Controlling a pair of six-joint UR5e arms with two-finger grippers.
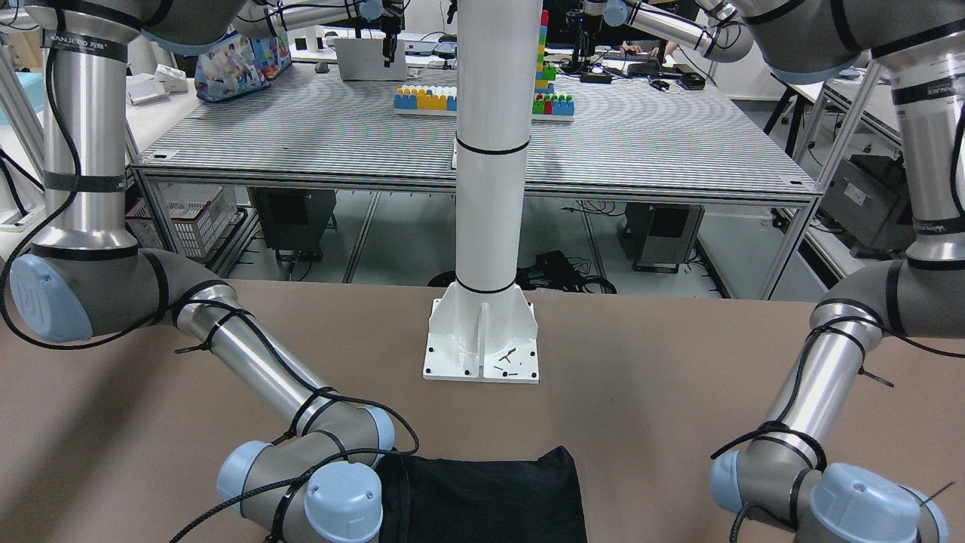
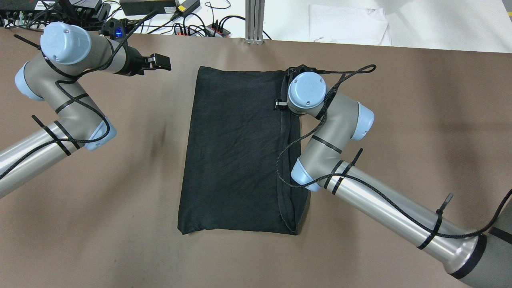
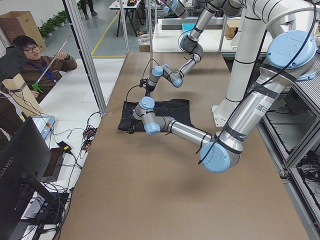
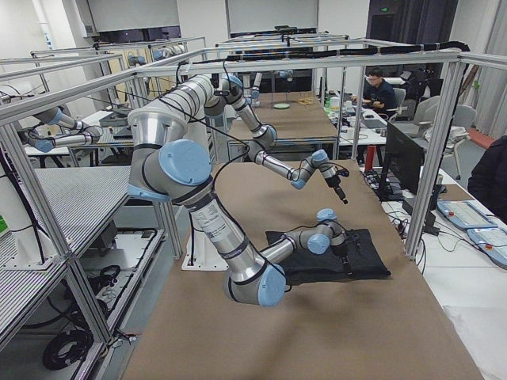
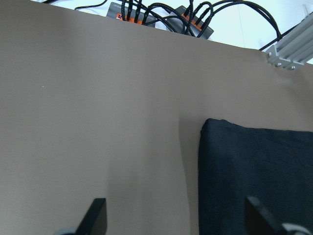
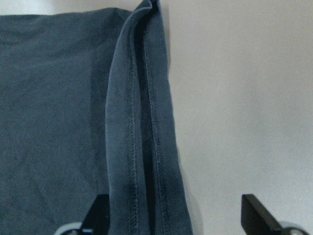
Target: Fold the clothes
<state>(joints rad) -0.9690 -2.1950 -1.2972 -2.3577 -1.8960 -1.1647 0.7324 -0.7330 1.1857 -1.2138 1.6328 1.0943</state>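
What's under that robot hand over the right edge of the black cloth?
Under the right hand lies the stitched, layered edge of the black garment, with bare brown table beside it. Whatever is beneath the fabric is covered and cannot be seen.

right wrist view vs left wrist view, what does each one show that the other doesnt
Only the right wrist view: the stitched hems of the black garment, layered along one edge and running down the picture between the fingertips of the open right gripper.
Only the left wrist view: a plain corner of the garment, power strips with plugged cables past the far edge of the table, a metal frame foot, and the open left gripper.
Both: the black garment lying on the brown table, with two fingertips wide apart at the bottom.
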